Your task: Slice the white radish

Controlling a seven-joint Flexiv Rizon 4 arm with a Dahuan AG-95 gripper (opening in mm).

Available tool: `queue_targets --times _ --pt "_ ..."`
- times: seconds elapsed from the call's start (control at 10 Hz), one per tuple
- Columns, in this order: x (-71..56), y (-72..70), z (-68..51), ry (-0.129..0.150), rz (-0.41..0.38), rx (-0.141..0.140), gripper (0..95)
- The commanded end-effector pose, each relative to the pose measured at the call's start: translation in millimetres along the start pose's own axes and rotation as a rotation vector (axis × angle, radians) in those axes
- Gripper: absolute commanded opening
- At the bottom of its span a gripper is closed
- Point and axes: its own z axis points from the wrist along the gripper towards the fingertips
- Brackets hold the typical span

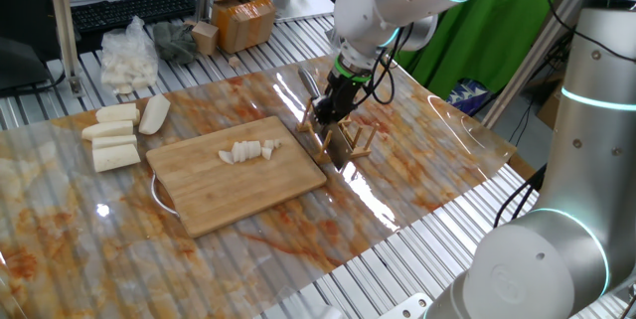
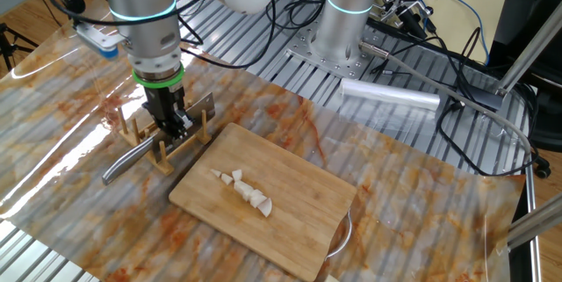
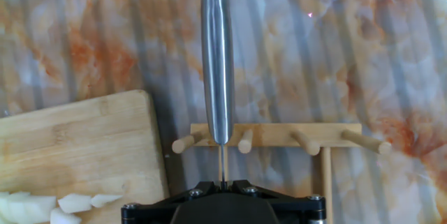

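The white radish lies as a row of small cream-white slices (image 1: pixel 248 151) in the middle of the wooden cutting board (image 1: pixel 238 195). The slices also show in the other fixed view (image 2: pixel 246 192) and at the lower left of the hand view (image 3: pixel 63 206). My gripper (image 1: pixel 326 110) is beside the board's right end, over the wooden knife rack (image 1: pixel 353 145). It is shut on the blade of a steel knife (image 3: pixel 218 56), which sits upright in the rack (image 3: pixel 279 137). The handle points away from my fingers (image 3: pixel 222 182) and sticks out past the rack (image 2: pixel 132 161).
Four thicker cream-white chunks (image 1: pixel 114 135) lie left of the board. A clear bag of white pieces (image 1: pixel 129 56), a cardboard box (image 1: pixel 243 19) and a keyboard (image 1: pixel 129 9) are at the back. A silver cylinder (image 2: pixel 391 97) lies near the arm's base.
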Motion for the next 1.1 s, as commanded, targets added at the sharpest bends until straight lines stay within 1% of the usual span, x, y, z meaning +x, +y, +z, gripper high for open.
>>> queue_targets --times 0.1,0.2,0.3,0.4,0.5,0.6,0.7,0.8,0.9,1.0,1.1 --pt "0.7 0.5 -0.1 0.004 0.001 0.007 0.0" --pt "0.7 0.5 0.1 0.005 0.005 0.01 0.0" --pt "0.6 0.9 0.3 0.006 0.016 0.012 19.0" --pt "0.3 1.0 -0.4 0.008 0.02 0.013 19.0" --pt "-0.5 1.3 -2.1 0.013 0.03 0.019 38.0" --pt "-0.6 1.3 -2.1 0.012 0.031 0.026 38.0" --pt "-0.6 1.3 -2.2 0.011 0.034 0.025 38.0" --pt "-1.1 1.4 -3.4 0.012 0.035 0.027 57.0" --pt "-2.4 1.7 -6.8 0.02 0.037 0.034 57.0" --pt "-4.3 2.2 -12.5 0.034 0.039 0.038 57.0" --pt "-5.8 2.4 -17.8 0.036 0.037 0.041 57.0"
